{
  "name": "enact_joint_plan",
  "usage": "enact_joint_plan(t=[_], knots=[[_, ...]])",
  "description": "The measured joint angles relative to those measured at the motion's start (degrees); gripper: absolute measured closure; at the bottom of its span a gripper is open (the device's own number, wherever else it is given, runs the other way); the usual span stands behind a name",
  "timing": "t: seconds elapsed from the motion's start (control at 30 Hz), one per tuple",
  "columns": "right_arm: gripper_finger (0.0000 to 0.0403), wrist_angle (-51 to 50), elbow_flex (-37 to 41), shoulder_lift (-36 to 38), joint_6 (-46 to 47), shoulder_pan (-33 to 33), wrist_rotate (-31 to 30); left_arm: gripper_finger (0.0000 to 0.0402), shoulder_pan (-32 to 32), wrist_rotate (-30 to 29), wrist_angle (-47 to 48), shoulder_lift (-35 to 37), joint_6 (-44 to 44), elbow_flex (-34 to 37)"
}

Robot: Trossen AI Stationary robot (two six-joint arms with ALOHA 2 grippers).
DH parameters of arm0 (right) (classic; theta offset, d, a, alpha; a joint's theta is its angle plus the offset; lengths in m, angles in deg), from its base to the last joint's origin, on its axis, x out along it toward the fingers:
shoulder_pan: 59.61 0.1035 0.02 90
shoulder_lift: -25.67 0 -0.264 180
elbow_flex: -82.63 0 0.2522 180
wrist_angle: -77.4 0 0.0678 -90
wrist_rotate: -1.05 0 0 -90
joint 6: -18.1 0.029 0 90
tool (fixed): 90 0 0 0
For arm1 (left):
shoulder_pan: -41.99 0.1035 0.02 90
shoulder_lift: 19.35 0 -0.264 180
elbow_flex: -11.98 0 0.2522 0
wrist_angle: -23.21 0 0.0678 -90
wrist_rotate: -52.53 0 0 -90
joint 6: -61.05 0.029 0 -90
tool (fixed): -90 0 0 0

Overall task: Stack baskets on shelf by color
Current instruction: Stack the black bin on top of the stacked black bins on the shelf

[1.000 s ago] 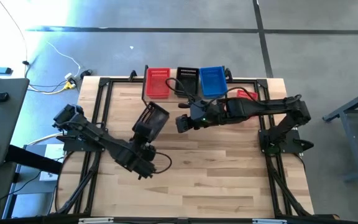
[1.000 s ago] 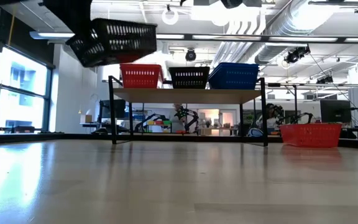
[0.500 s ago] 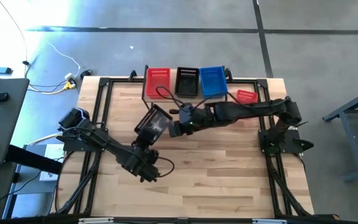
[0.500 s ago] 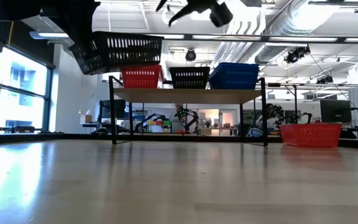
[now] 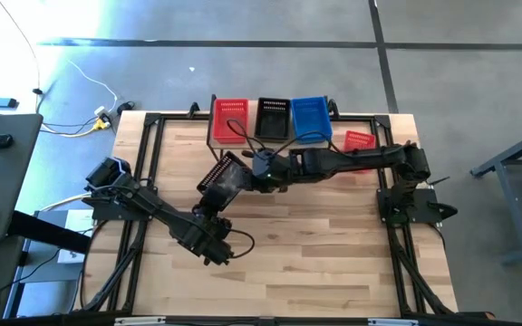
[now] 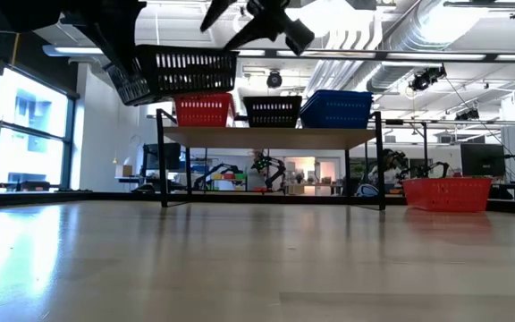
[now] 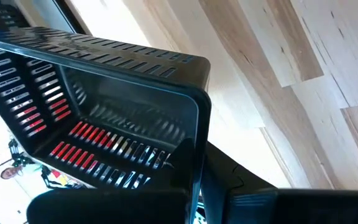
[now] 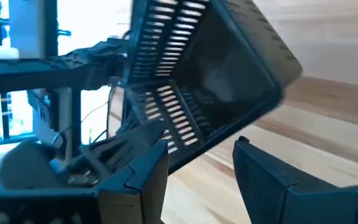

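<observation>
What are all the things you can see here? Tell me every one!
Black baskets: two; one held up over the table, one on the shelf's middle.
Red baskets: two; one at one end of the shelf, one on the table beside the shelf.
Blue basket: one, at the shelf's other end.
Shelf: one, light wood, at the table's far edge.
Table: one, light wood.
Left gripper: shut on the raised black basket.
Right gripper: open, at that basket.
</observation>
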Motion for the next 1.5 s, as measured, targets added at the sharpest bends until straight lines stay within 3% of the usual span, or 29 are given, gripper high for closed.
enact_joint_plan(t=[0.47,0.87,0.97,1.17,1.5], knots=[[0.0246,0.0,0.0,-3.6,3.4,-0.4,0.0,0.0401,0.0,-0.1,0.0,0.0,0.4,0.0],[0.0387,0.4,0.0,-4.0,1.4,-0.9,-3.6,0.0391,0.8,-2.0,-0.4,0.0,1.3,0.0],[0.0397,0.7,0.0,-3.9,-0.5,-1.0,-4.6,0.0386,1.0,-3.0,-0.5,0.0,0.1,0.0],[0.0399,-0.3,0.0,-3.9,-1.0,-0.9,-5.1,0.0353,1.1,0.9,-1.4,0.0,0.0,0.0],[0.0402,-4.2,0.0,-3.9,-2.7,-1.8,-6.0,0.0256,1.1,2.7,-1.2,0.1,-2.9,0.0]])
